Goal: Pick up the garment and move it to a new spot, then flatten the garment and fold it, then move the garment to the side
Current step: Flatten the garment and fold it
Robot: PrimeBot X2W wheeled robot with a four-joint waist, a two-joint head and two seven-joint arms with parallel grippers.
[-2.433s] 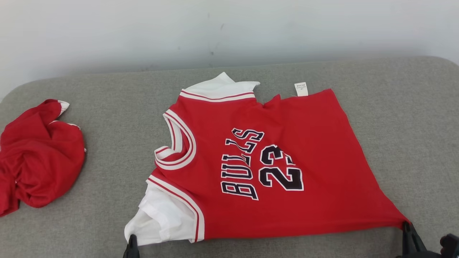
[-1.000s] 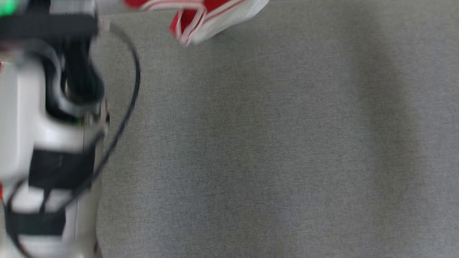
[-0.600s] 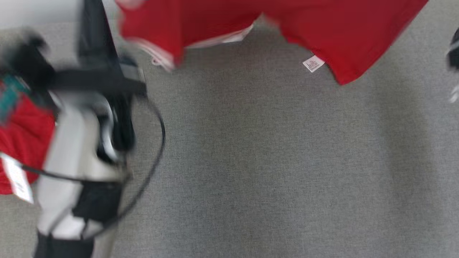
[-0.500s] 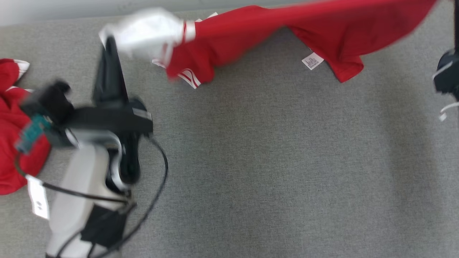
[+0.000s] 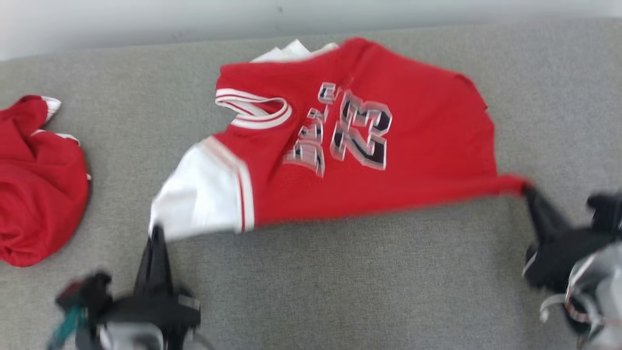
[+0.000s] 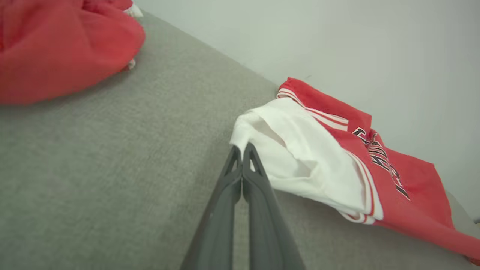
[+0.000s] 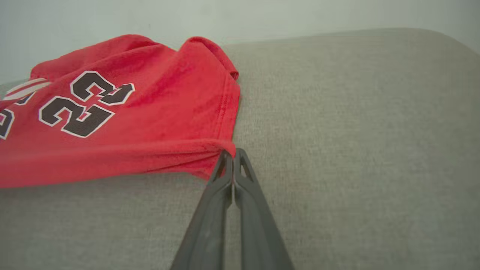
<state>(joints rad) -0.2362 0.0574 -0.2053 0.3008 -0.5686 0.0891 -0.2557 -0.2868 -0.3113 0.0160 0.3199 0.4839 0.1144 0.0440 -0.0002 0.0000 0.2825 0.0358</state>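
The garment (image 5: 350, 141) is a red jersey with white sleeves and a black "23", spread face up over the middle of the grey surface. My left gripper (image 5: 156, 232) is shut on the hem of its white sleeve (image 6: 300, 157) at the near left. My right gripper (image 5: 529, 193) is shut on the red bottom corner (image 7: 210, 150) at the near right. The near edge is pulled taut between the two grippers and raised a little; the far part lies rumpled. In the left wrist view the gripper (image 6: 242, 149) pinches the sleeve hem; in the right wrist view the gripper (image 7: 233, 153) pinches the red corner.
A second red garment (image 5: 34, 180) lies crumpled at the far left of the grey padded surface (image 5: 340, 291). A pale wall (image 5: 146, 19) runs along the surface's far edge. Bare grey fabric stretches between the jersey and me.
The head camera swung a lot. Both grippers lifted the jersey off the surface, swung it through the air, and it now comes down spread out, front up, its near edge farther back than before.
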